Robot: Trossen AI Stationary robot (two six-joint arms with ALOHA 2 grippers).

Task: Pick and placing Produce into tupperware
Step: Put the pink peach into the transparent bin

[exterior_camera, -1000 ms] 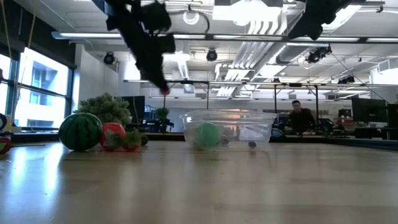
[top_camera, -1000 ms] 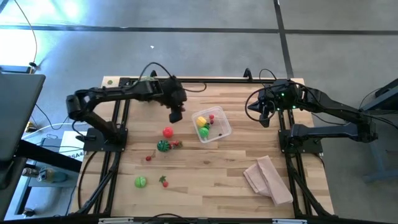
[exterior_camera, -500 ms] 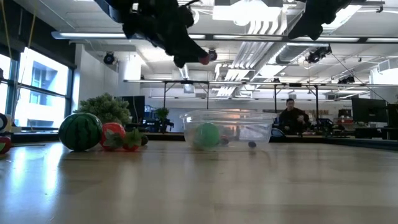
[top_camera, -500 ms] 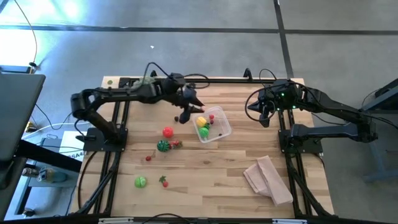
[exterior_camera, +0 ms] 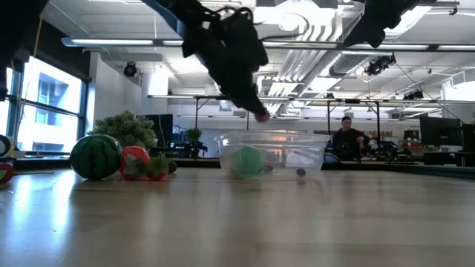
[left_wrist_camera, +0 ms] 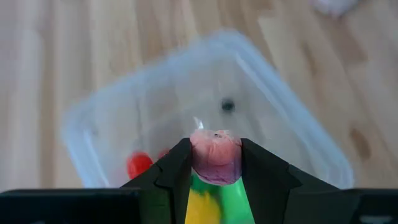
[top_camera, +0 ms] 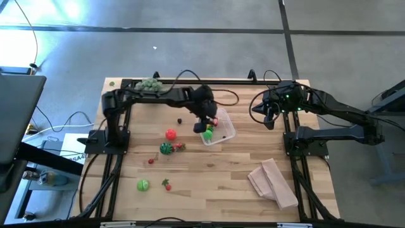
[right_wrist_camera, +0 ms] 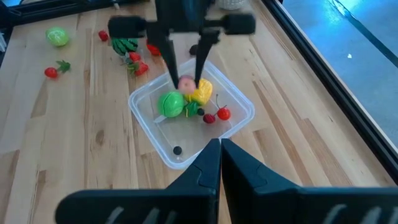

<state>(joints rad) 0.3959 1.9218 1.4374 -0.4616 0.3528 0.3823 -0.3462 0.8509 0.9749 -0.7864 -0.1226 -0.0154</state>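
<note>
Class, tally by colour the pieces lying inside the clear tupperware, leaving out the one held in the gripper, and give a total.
Green piece: 1
Yellow piece: 1
Red pieces: 2
Small dark beads: 2
Total in the tupperware: 6
Not counted: pink piece, held above it in the left gripper.

One tupperware (top_camera: pixel 218 128), roughly twelve produce (top_camera: pixel 171 134)

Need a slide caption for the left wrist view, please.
Left gripper holds a pink toy fruit above the clear tupperware, which already holds red, yellow and green produce.
</note>
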